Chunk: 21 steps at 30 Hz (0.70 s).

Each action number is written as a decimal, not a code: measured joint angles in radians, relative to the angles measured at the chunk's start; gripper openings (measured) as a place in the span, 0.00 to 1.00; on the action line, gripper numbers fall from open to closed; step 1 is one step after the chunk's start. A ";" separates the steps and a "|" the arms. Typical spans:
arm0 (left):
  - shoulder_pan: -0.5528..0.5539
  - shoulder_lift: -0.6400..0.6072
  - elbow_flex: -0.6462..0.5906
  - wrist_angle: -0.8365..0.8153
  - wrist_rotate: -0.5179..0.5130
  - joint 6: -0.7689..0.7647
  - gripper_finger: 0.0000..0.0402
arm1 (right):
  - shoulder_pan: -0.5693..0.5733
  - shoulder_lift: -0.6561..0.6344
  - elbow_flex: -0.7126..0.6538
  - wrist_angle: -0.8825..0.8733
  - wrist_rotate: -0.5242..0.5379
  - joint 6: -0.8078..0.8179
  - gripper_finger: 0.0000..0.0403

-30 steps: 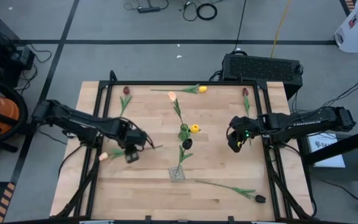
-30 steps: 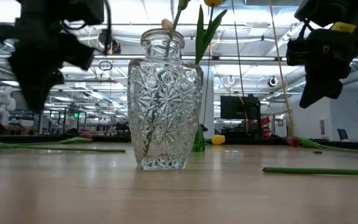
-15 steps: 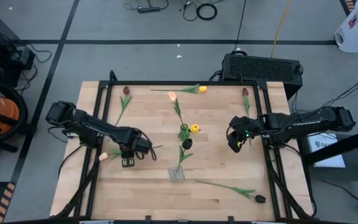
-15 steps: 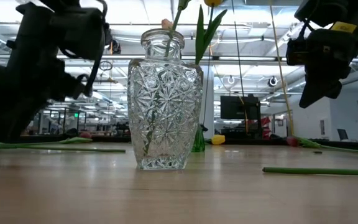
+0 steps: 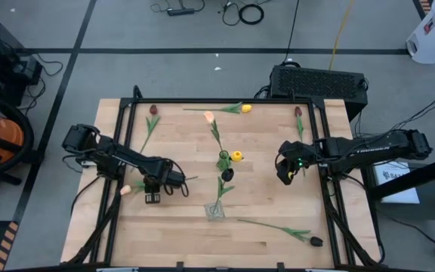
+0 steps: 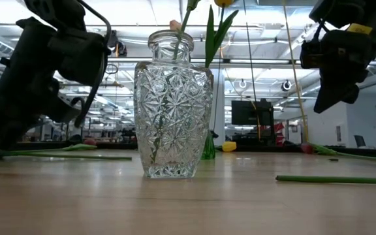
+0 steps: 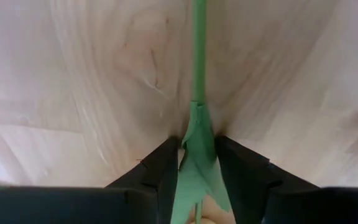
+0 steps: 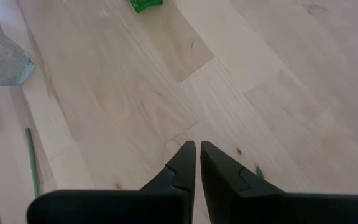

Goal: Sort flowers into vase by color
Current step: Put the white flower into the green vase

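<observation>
Green stem and leaf (image 7: 197,162) sit between our left gripper's closing fingers left of the vase (image 5: 215,211), and a thin hold could slip on lifting.

Pale wood-grain table (image 5: 180,227) with a black frame (image 5: 123,143). Clear vase (image 6: 173,104), cut in a star pattern. Tulips with green stems: yellow heads far (image 5: 246,108) and centre (image 5: 237,156); peach heads far (image 5: 209,116) and left (image 5: 125,189); maroon heads far left (image 5: 153,109) and far right (image 5: 297,111); near-black heads centre (image 5: 227,174) and near right (image 5: 316,242). Both arms dark (image 5: 112,155) (image 5: 368,147). Green stem (image 7: 198,56) on the wood.
</observation>
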 joint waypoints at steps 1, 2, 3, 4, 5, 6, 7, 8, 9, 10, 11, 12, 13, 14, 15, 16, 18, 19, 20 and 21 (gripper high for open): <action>0.000 0.000 0.000 0.002 0.001 0.016 0.27 | 0.000 0.000 0.000 0.003 0.000 -0.001 0.04; 0.000 0.000 0.000 0.004 0.002 0.024 0.25 | 0.000 0.000 0.000 0.002 0.000 -0.003 0.04; 0.000 0.000 0.000 0.005 0.003 0.030 0.21 | 0.000 0.000 0.000 0.002 0.000 -0.003 0.04; 0.000 0.000 0.000 0.006 0.005 0.040 0.17 | 0.000 0.000 0.000 0.003 0.000 -0.003 0.04; 0.000 0.001 -0.001 0.007 0.007 0.051 0.13 | 0.000 0.000 0.000 0.002 0.001 -0.004 0.04; -0.001 0.001 -0.001 0.008 0.007 0.057 0.09 | 0.000 0.000 0.000 0.002 0.000 -0.004 0.04; -0.001 0.001 -0.001 0.008 0.009 0.067 0.05 | 0.000 0.000 0.000 0.002 0.000 -0.005 0.04; -0.001 0.000 0.000 0.009 0.014 0.071 0.03 | 0.000 0.000 0.000 0.002 0.001 -0.007 0.04; 0.000 0.001 0.000 0.009 0.018 0.076 0.03 | 0.000 0.000 0.000 0.002 0.001 -0.009 0.04; 0.000 0.001 0.001 0.007 0.021 0.082 0.03 | 0.000 0.000 0.000 0.002 0.001 -0.011 0.04; 0.000 0.002 0.009 0.002 0.023 0.094 0.03 | 0.000 0.000 0.000 0.002 0.001 -0.012 0.04; 0.000 0.003 0.020 -0.009 0.022 0.109 0.03 | 0.000 0.000 0.000 0.002 0.001 -0.013 0.04; 0.000 0.007 0.035 -0.023 0.016 0.130 0.02 | 0.000 0.000 0.000 0.002 0.001 -0.013 0.04; 0.000 0.009 0.050 -0.035 0.004 0.155 0.02 | 0.000 0.000 0.000 0.002 0.001 -0.017 0.04; -0.001 0.008 0.070 -0.040 -0.016 0.185 0.02 | 0.000 0.000 0.000 0.002 0.001 -0.022 0.04; -0.001 0.007 0.094 -0.042 -0.034 0.217 0.01 | 0.000 0.000 0.000 0.003 0.002 -0.027 0.04; 0.000 0.006 0.132 -0.063 -0.074 0.312 0.01 | 0.000 0.000 0.000 0.004 0.003 -0.032 0.04; 0.001 0.007 0.149 -0.081 -0.088 0.371 0.01 | 0.000 0.000 0.000 0.008 0.004 -0.032 0.04; 0.000 0.007 0.170 -0.097 -0.104 0.431 0.01 | 0.000 0.000 0.000 0.012 0.004 -0.032 0.04; 0.000 0.006 0.192 -0.110 -0.123 0.479 0.01 | 0.000 0.000 0.000 0.015 0.004 -0.032 0.04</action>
